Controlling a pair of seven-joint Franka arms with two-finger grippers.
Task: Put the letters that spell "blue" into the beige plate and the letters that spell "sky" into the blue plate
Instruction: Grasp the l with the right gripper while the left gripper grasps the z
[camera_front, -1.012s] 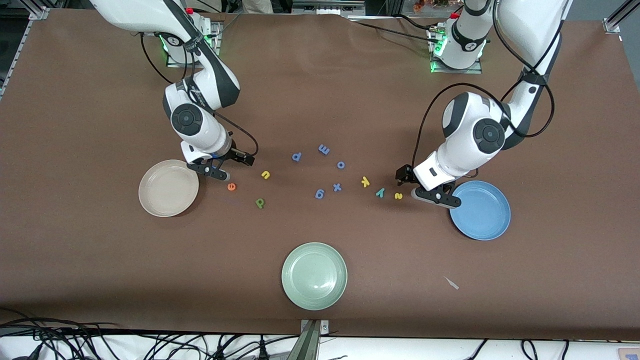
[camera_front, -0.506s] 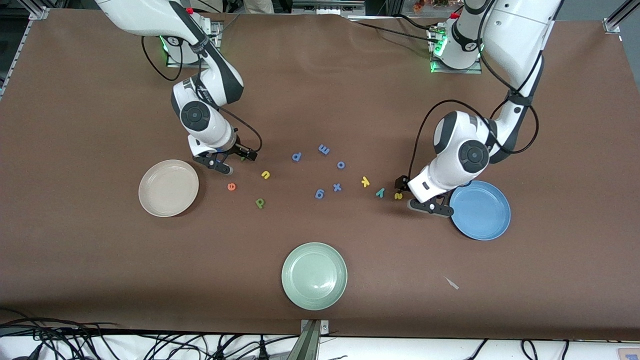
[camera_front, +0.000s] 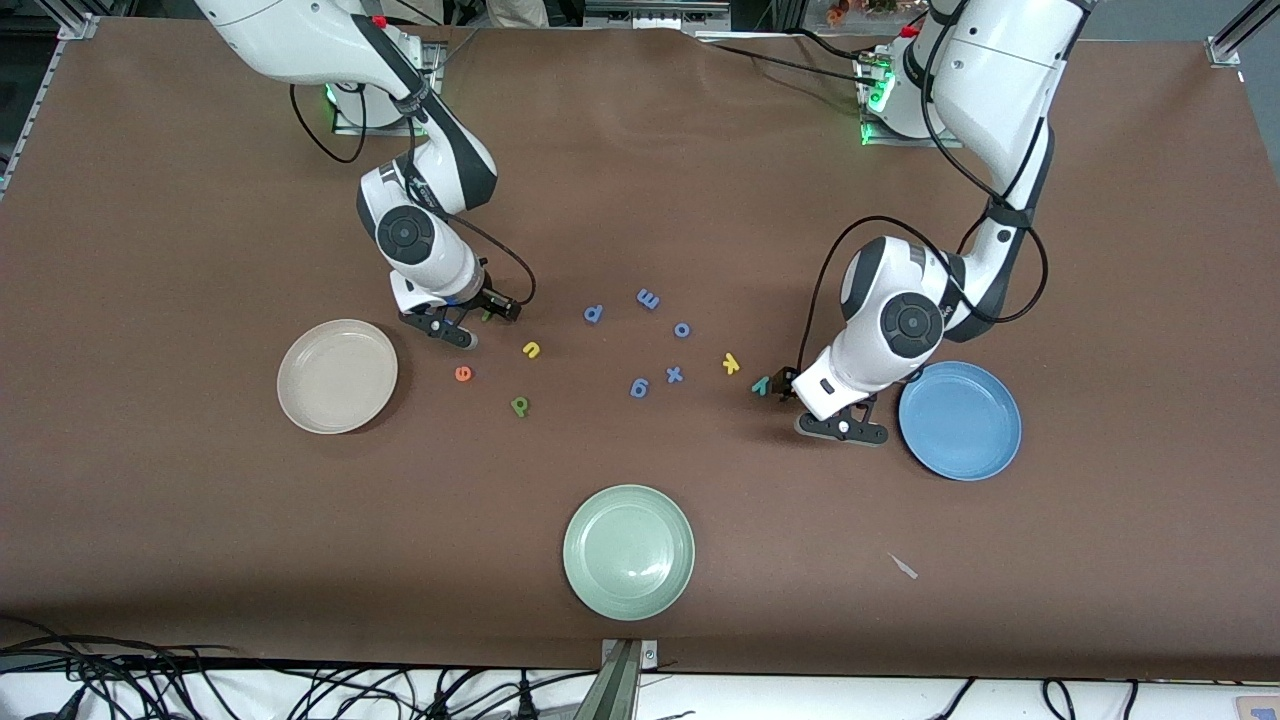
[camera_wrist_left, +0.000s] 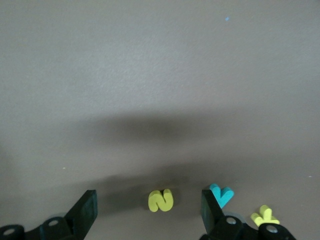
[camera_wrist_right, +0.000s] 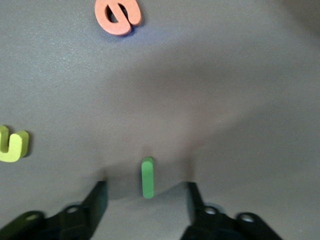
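Here, yellow s (camera_wrist_left: 161, 200) between the left fingers (camera_wrist_left: 84, 211), green l (camera_wrist_right: 147, 177) between the right fingers (camera_wrist_right: 97, 200), both pairs apart.

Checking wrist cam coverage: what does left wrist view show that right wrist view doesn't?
Left wrist only: the yellow s on the table between the open left end effector fingers, with the teal y and yellow k beside it.
Right wrist only: the green l between the open right end effector fingers, plus the yellow u and orange e.
Both: brown table.

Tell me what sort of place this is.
Probably a robotics lab bench: two arms bolted along a brown-covered table, loose cables at its edge, and foam letters such as the orange e scattered among plates like the pale green plate.
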